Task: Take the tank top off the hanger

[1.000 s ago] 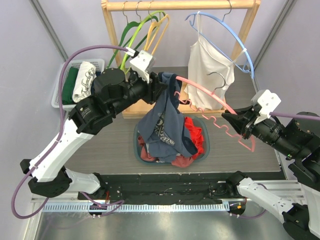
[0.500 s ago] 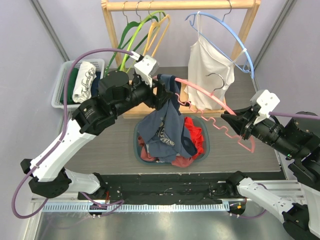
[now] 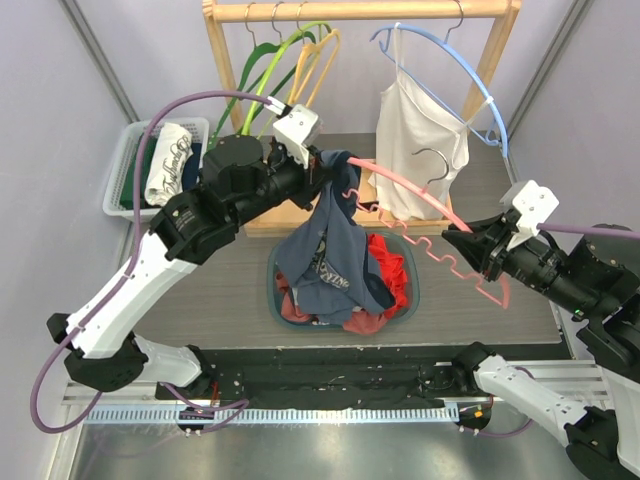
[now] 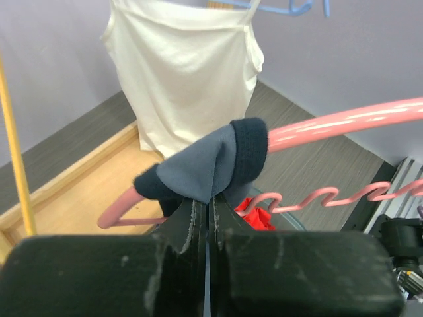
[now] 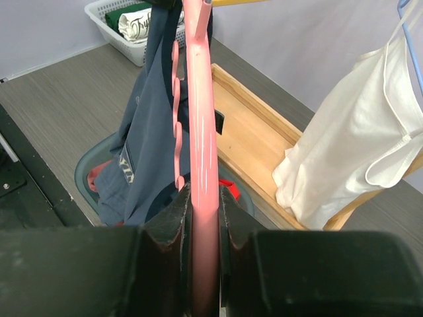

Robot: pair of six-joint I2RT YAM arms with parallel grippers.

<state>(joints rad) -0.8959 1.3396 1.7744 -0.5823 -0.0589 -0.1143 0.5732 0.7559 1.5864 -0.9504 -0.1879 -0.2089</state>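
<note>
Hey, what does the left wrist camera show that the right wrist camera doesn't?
Only the left wrist view shows the left gripper shut on a strap of the navy tank top, draped over the pink hanger. Only the right wrist view shows the right gripper clamped on that hanger, and the white basket of folded clothes. Both show the hanger, the navy top and the hanging white top.

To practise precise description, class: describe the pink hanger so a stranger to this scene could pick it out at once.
Find the wooden clothes rack at the back, then the laundry basket in front of it. Over that basket the pink hanger stretches sideways, a dark blue tank top draped on one end. Unlike the green, orange and blue hangers, it is off the rail.
</note>
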